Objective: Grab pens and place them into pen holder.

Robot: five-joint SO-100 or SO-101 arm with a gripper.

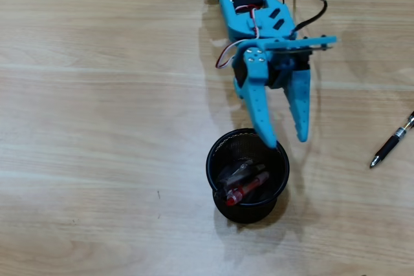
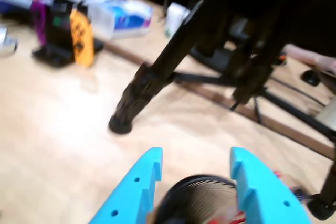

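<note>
A black mesh pen holder (image 1: 248, 176) stands on the wooden table, with a red pen (image 1: 247, 188) and a clear-bodied pen inside it. My blue gripper (image 1: 286, 140) is open and empty, its fingertips over the holder's far rim. In the wrist view the two blue fingers (image 2: 137, 187) frame the holder's rim (image 2: 197, 184), blurred. A black pen (image 1: 392, 141) lies on the table at the right edge of the overhead view, away from the gripper.
The arm's blue body (image 1: 249, 4) and cables reach in from the top. In the wrist view a black tripod leg (image 2: 149, 77) stands ahead, with boxes and clutter (image 2: 79, 24) at the table's far side.
</note>
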